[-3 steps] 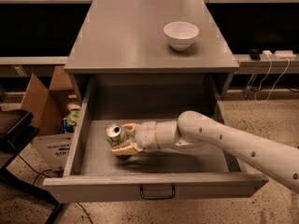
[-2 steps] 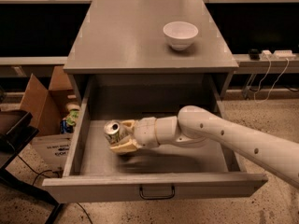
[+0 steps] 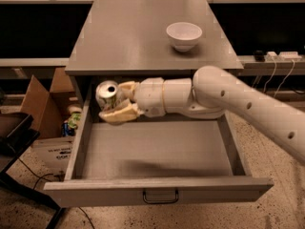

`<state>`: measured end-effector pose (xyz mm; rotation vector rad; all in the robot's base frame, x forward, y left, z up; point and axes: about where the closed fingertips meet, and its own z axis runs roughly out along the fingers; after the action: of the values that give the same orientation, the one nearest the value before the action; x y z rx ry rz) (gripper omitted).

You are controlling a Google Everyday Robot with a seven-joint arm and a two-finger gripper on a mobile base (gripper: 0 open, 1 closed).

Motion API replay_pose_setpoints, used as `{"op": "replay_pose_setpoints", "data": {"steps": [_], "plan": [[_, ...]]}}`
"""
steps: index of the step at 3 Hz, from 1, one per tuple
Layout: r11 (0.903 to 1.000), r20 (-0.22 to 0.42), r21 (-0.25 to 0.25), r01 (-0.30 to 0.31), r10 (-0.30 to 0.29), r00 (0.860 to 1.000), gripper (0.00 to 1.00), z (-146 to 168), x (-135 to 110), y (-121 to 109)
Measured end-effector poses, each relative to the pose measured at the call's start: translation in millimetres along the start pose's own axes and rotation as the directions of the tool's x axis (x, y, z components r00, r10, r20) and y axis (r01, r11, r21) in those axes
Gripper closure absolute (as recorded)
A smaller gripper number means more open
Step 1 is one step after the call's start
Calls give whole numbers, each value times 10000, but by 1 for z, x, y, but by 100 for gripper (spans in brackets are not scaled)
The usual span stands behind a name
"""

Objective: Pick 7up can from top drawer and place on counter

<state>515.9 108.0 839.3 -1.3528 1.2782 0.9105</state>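
Aloft, gripper (image 3: 113, 102) round dented can (image 3: 106, 92) (silvery)

No lettering is legible, even on the 7up can (image 3: 107, 94) the tool (image 3: 113, 102) grips above the top drawer (image 3: 157, 152).

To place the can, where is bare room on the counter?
The counter is bare from its left edge to the white bowl, and along the front. Only right of centre, at the bowl, is it crowded. The gripper holds the 7up can by the front-left edge.
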Motion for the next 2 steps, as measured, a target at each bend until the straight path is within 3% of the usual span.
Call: {"op": "replay_pose_setpoints", "data": {"steps": [1, 2], "plan": [[9982, 710, 581, 115, -156, 9974, 100, 13, -62, -42], [9877, 1576, 1565, 46, -296, 9871, 100, 35, -100, -96]]}}
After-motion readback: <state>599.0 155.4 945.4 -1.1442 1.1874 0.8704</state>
